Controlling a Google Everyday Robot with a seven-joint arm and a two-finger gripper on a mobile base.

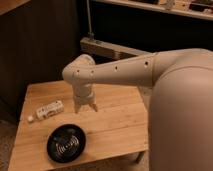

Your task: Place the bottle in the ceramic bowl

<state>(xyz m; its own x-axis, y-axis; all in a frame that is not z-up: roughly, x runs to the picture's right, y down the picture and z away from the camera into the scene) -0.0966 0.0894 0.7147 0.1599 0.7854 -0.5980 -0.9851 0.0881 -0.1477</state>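
The whitish bottle (49, 110) lies on its side on the left part of the wooden table (115, 125), its small cap toward the left edge. The black ceramic bowl (66, 143) sits near the table's front edge, right of and nearer than the bottle, with nothing in it. My gripper (85, 106) hangs from the white arm over the middle of the table, right of the bottle and behind the bowl. It points down, fingers spread apart, holding nothing.
My bulky white arm and body (180, 105) fill the right side of the view. A dark wall and a shelf rail (110, 49) stand behind the table. Floor shows at the left, below the table's edge.
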